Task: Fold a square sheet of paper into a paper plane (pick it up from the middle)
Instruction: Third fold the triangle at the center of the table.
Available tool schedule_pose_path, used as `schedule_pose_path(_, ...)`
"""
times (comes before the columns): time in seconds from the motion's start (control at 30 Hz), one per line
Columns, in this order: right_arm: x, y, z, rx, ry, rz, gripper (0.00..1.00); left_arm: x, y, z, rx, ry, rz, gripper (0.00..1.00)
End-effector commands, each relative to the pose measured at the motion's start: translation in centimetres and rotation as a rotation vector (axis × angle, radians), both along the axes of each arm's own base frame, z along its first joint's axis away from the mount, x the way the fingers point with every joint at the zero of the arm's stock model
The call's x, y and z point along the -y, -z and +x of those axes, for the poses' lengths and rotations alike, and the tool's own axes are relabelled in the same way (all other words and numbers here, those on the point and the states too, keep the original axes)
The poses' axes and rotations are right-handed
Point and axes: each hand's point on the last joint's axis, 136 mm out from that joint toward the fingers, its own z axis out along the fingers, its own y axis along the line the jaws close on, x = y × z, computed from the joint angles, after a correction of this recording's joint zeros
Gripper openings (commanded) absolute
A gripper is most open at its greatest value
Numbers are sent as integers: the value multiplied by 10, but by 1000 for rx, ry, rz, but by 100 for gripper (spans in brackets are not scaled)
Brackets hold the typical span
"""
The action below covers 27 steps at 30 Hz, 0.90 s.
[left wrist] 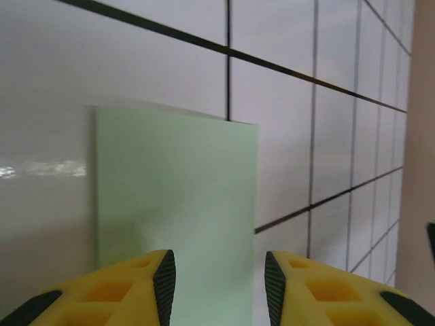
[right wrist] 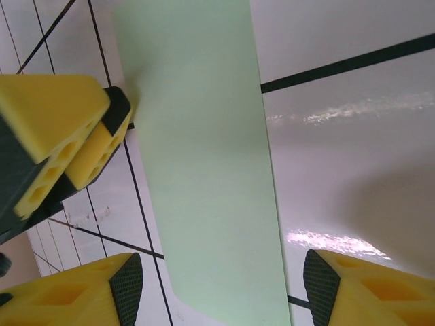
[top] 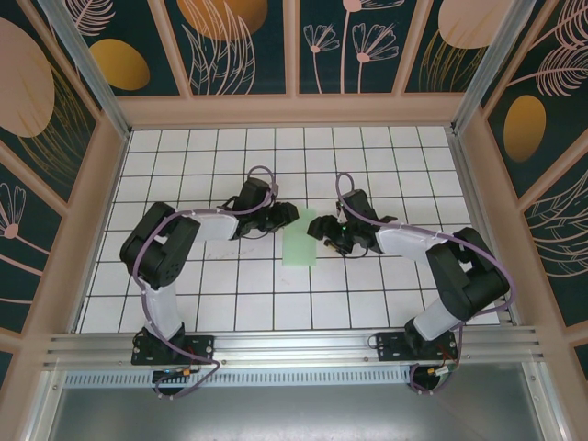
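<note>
At the near edge of the white tiled table (top: 230, 294), the two arms rise from their bases and bend inward to meet at the middle.

The left gripper (left wrist: 219, 292) is part open, with a modest gap between its yellow, honeycombed fingers and their ribbed black pads. Nothing is clamped in that gap. The sheet of paper (left wrist: 170, 197) lies flat on the tiles just beyond and beneath the fingertips, and its right edge runs into the gap.

The right gripper (right wrist: 221, 292) stands wide, its two pads well apart on either side of the sheet, straddling it without pinching it. From that wrist, one of the left arm's yellow fingers (right wrist: 61, 115) meets the sheet's long edge at its black tip.

The sheet is thin, matte and pale green. It shows as a narrow, straight-edged rectangle rather than a square, and one near corner looks clipped. From above it sits between the two grippers, slightly nearer the bases than either.

The tiles are glossy, with dark grid lines and streaks of glare. Beyond them stand dark teal wall panels (top: 243, 46) with pink and gold plant shapes.
</note>
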Motion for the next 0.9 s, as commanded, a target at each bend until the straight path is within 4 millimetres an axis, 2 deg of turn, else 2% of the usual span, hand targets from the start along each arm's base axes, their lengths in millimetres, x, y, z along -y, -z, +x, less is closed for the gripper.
schedule_pose_path(0.0, -1, -2, -7, -23, 2, 22, 66, -4, 20, -2, -60, -31, 50, 42)
schedule_pose_path(0.37, -9, 13, -30, -108, -47, -17, 64, -25, 50, -10, -130, -93, 159, 45)
schedule_pose_path(0.7, -17, 24, -42, -150, -84, -57, 63, -24, 53, -10, -132, -87, 153, 45)
schedule_pose_path(0.87, -27, 24, -44, -150, -124, -40, 61, -24, 54, -11, -134, -84, 155, 45)
